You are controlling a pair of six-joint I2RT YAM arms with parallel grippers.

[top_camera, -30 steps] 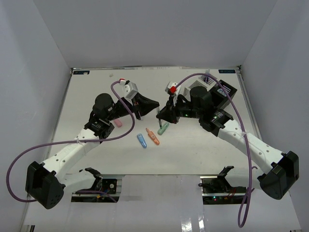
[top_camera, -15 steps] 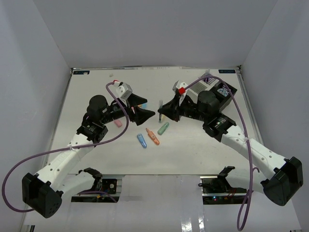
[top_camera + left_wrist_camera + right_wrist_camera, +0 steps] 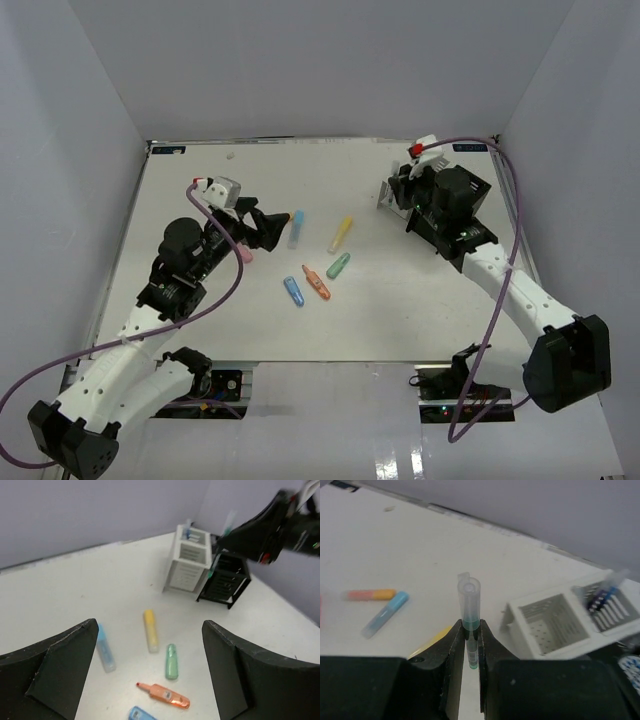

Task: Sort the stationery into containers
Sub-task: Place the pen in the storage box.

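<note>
Your right gripper (image 3: 471, 634) is pinched shut on 1 thin pen (image 3: 469, 605) with a clear cap and a green core, which stands upright between the fingers. It is held off the table close to the white box (image 3: 547, 630), whose near compartment shows a bare perforated floor. The far compartment has another pen (image 3: 602, 597) with blue markings leaning in it. The black box (image 3: 225, 577) stands right beside the white one, on the side nearer the wall. Your left gripper (image 3: 272, 228) hangs above the table with its fingers spread wide and nothing between them. On the table in front of it lie 5 loose markers, none touching another: light blue (image 3: 105, 649), yellow (image 3: 150, 637), green (image 3: 171, 661), orange (image 3: 165, 695) and a second blue marker (image 3: 136, 714) at the frame's lower edge. A pink marker (image 3: 243, 255) peeks out beside your left arm.
</note>
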